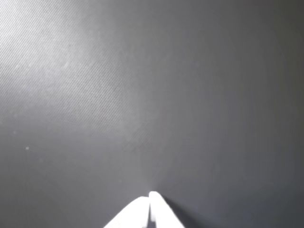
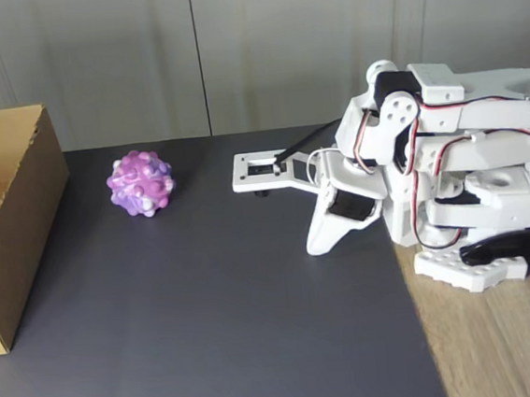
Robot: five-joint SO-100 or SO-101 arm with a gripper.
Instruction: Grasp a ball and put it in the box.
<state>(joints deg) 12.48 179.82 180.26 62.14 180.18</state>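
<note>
A big dark grey mat (image 2: 219, 306) covers most of the table, and a strip of light wooden table top (image 2: 504, 344) shows at the right in the fixed view. At the far left sits the large brown cardboard box (image 2: 22, 208), open at the top, with nothing to see inside it from here. On the right the white robot arm with black motors and red wires (image 2: 441, 172) is folded low over its base. Its white claw (image 2: 318, 243) is held low over the mat, with its tip just above it or touching. In the wrist view the two white fingers (image 1: 159, 209) are pressed together, pinching nothing. The small bumpy ball, purple, pink and white (image 2: 140, 183), rests on the mat just right of the box, well apart from the claw.

I think the job has not started yet; the first step, reaching for the ball, is in hand. Next the arm must stretch out to the left, spread its claw, and come down around the ball.
</note>
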